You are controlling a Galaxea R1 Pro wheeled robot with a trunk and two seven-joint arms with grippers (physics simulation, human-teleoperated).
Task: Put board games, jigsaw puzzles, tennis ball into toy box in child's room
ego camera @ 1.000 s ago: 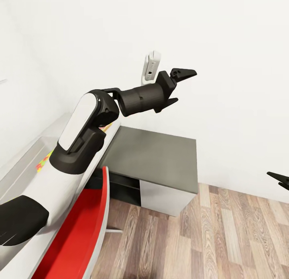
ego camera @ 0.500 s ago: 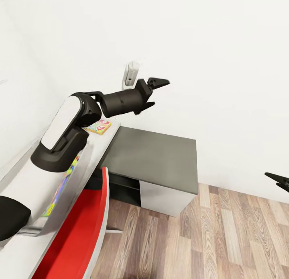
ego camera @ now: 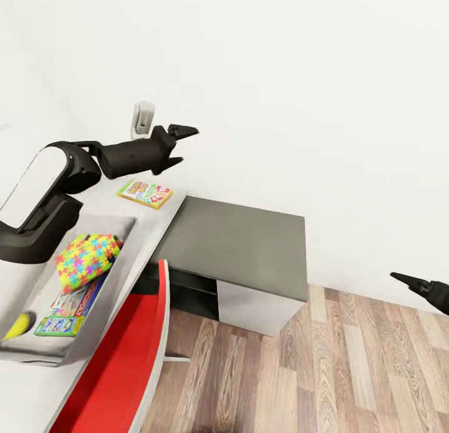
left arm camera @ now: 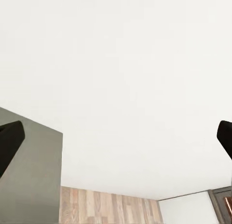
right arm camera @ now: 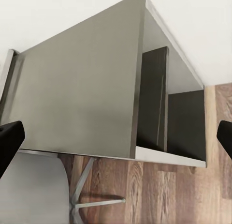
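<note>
Our left gripper [ego camera: 178, 147] hangs in the air above the far end of the table [ego camera: 156, 218], fingers apart and holding nothing; in the left wrist view the two dark fingertips [left arm camera: 10, 139] sit at opposite edges with white wall, part of the dark grey top and some wood floor between them. Just below and a little nearer to us lies the last board game [ego camera: 145, 193], the yellow-green-red one, flat on the pale top near the edge where the dark grey section begins. Nearer still, the toy box [ego camera: 115, 267] holds a puzzle [ego camera: 86, 254] heaped over the Monopoly box [ego camera: 80, 296], the small blue game [ego camera: 60, 325] and the ball [ego camera: 17, 325]. Our right gripper [ego camera: 419, 286] pokes in low on the right over the wood floor [ego camera: 349, 370], well away from the table; its fingers are spread too, judging by the right wrist view, where they frame the dark section [right arm camera: 77, 93]. What worries us is the flat game: it gives the fingers little to catch, so we judge a downward pinch could skid it off the near edge, or onto the dark section. The box is also crowded, so a game dropped carelessly may perch on the puzzle heap and slide over the rim. The red chair [ego camera: 118, 364] beside the table could catch our elbow.
</note>
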